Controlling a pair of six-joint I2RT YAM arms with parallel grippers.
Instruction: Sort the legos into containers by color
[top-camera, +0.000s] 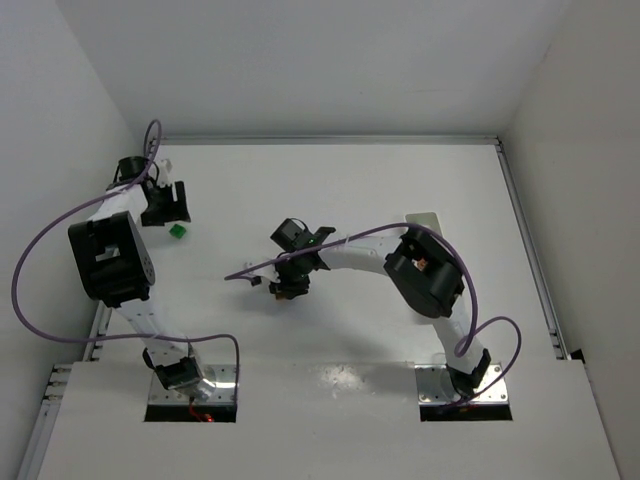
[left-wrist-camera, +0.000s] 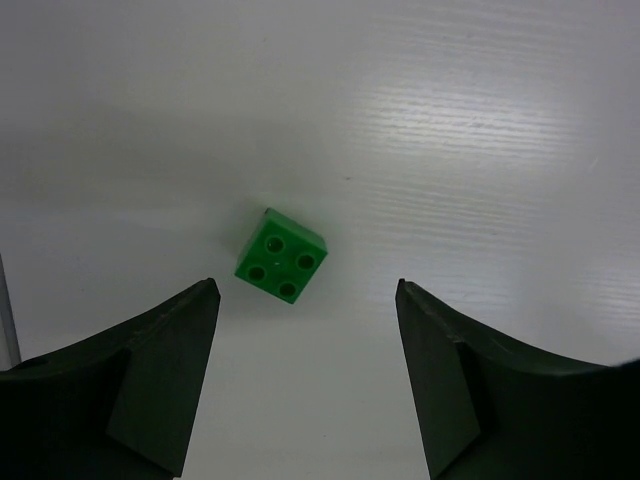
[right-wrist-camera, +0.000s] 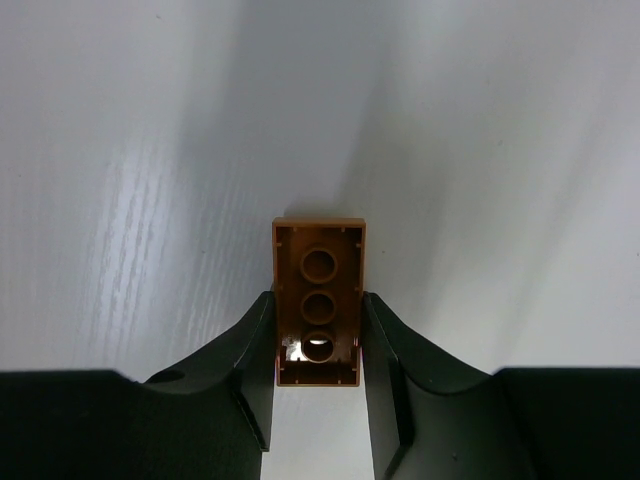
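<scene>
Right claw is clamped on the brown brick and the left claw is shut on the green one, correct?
Not quite. The left claw is open: in the left wrist view the green brick lies loose on the table, untouched. The right claw is indeed clamped on the brown brick.

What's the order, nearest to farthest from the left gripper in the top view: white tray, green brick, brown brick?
1. The green brick, just beside the left gripper, far left.
2. The brown brick, mid-table, held in the right gripper.
3. The white tray, far right, partly hidden.
</scene>
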